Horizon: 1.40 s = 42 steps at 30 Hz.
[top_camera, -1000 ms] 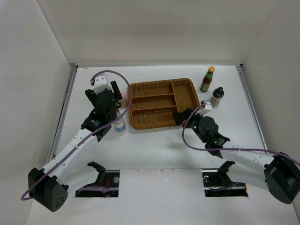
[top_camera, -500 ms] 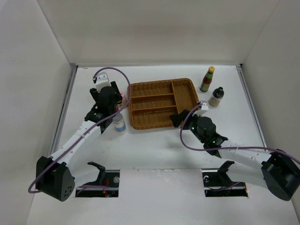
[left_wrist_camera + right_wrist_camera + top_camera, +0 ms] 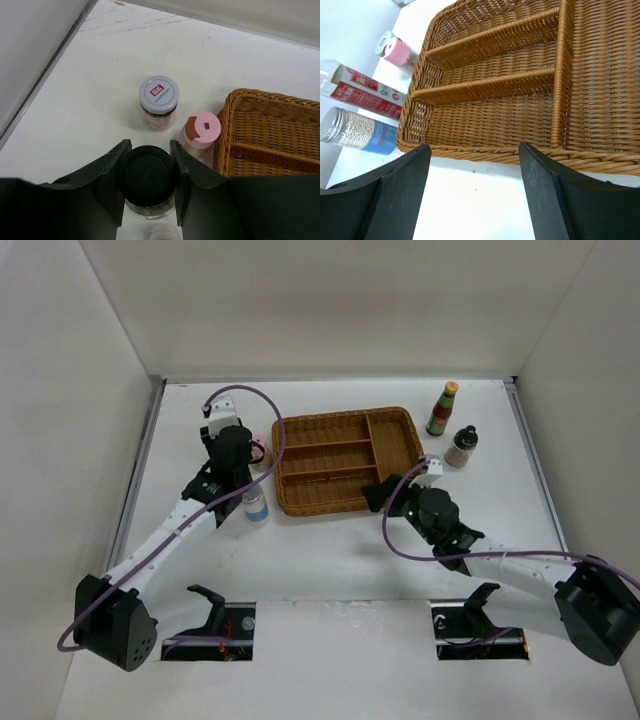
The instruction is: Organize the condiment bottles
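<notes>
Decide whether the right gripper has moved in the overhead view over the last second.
Yes. The right gripper shifted slightly left along the near rim of the wicker tray.

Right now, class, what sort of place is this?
Probably a robot lab test cell, not a kitchen: white walls box in a table, a left arm and right arm are bolted at its near edge, and a tray and bottles look staged.

White panel walls [image 3: 330,310] are enclosing the white worktop [image 3: 330,550] on three sides; soft, even light is falling from above.
</notes>
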Each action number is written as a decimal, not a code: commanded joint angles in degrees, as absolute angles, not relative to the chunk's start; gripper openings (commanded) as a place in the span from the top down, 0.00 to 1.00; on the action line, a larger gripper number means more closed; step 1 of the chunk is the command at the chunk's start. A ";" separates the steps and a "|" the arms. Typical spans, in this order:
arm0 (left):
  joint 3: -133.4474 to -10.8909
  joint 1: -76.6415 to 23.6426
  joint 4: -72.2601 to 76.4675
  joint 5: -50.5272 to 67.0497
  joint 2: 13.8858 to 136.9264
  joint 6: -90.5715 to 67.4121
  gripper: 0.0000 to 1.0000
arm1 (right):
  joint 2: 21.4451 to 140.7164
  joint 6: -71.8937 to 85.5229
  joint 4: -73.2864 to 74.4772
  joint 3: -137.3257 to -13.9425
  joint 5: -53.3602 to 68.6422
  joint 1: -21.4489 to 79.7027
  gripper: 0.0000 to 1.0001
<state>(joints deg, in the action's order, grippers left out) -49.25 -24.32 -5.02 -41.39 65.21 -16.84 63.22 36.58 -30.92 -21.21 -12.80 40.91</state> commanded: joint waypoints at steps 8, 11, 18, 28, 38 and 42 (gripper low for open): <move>-67.39 -26.23 4.13 -47.11 60.20 -6.78 0.85 | 61.00 36.56 -34.01 -22.33 -13.01 40.74 0.22; -72.58 -28.51 5.35 -46.50 62.39 -4.93 0.85 | 59.25 36.91 -33.31 -21.98 -13.80 40.56 0.23; -83.48 -33.34 9.66 -42.90 73.10 -3.08 0.85 | 52.66 38.23 -32.44 -18.90 -19.77 38.46 0.30; -97.19 -37.57 16.70 -36.92 94.99 -5.01 0.85 | 50.88 41.48 -31.38 -16.96 -19.95 33.97 0.25; -109.59 -38.45 16.88 -30.94 110.82 -8.79 0.85 | 50.19 40.70 -30.85 -17.23 -20.39 33.88 0.25; -112.40 -38.19 16.70 -28.75 114.51 -9.32 0.85 | 49.66 40.69 -30.76 -16.96 -20.83 33.53 0.24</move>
